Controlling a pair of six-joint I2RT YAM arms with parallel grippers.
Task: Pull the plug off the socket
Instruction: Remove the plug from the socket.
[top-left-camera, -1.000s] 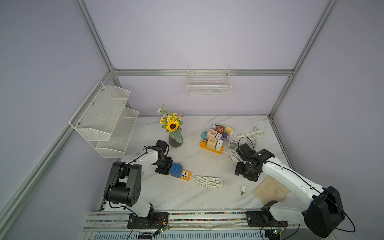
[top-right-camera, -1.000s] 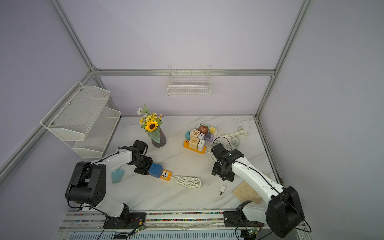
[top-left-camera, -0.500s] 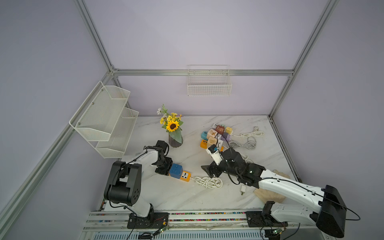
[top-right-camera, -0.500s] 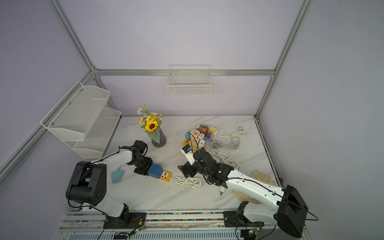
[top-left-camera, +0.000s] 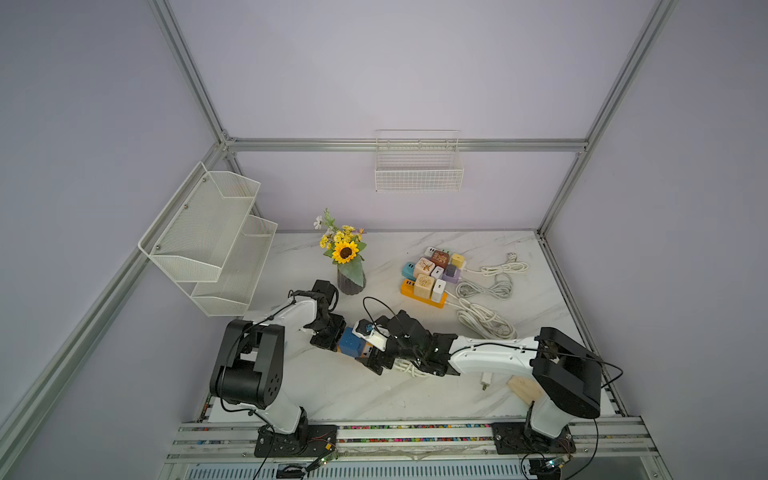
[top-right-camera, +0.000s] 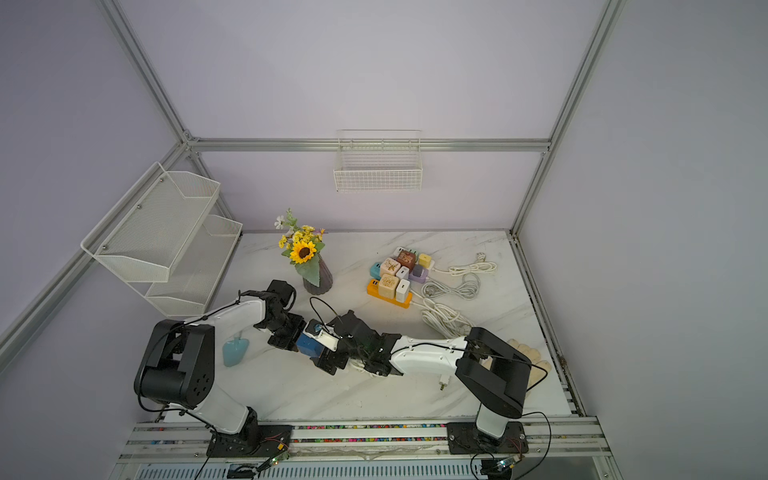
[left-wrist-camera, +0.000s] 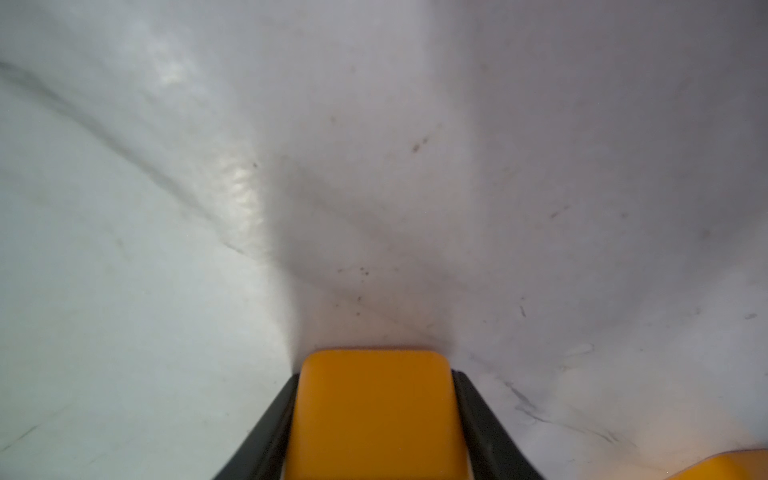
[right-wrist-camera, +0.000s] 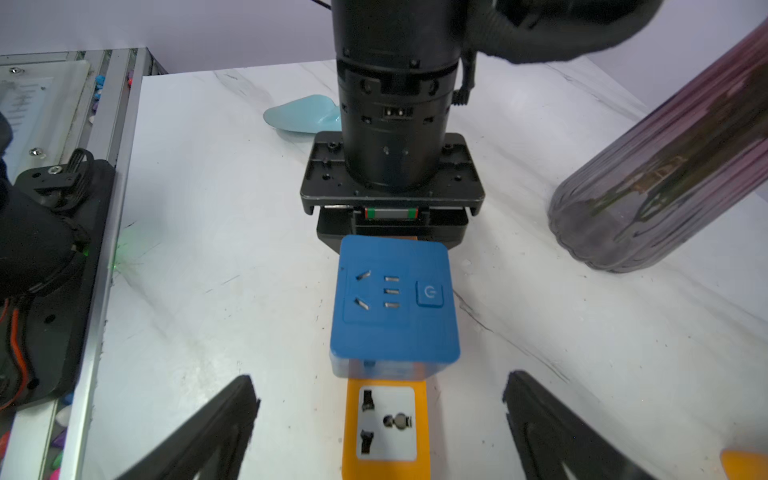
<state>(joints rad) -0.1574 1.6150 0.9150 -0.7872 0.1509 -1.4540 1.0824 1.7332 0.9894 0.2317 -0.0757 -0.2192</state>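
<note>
Right wrist, blue plug, power symbol, socket

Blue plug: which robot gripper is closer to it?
Left. The left gripper is shut on the orange power strip right against the blue plug; the right gripper, jaws open, sits just short of it.

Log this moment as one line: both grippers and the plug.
left gripper shut on strip | right gripper open, facing plug, no contact | plug seated in strip | step: pre-grasp
</note>
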